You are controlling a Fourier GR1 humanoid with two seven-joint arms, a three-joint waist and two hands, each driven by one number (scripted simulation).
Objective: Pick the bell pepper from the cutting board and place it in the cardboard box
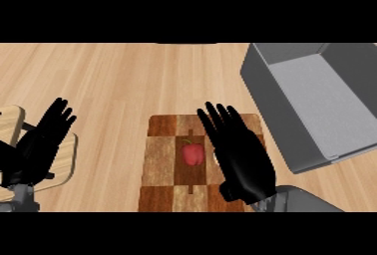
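right hand was flat, fingers straight, holding nothing, just right of the bell pepper | pepper sat mid cutting board, stem pointing away from the robot, long axis along the board | imo best move was to shift left and wrap its middle crosswise before going for the grey box | left hand rested open at far left

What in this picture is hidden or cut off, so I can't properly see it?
In the head view:
1. Right part of the cutting board: hidden under the right hand.
2. The grey box: cut off by the right edge.
3. The pale wooden pieces at left: partly behind the left hand, unidentifiable.
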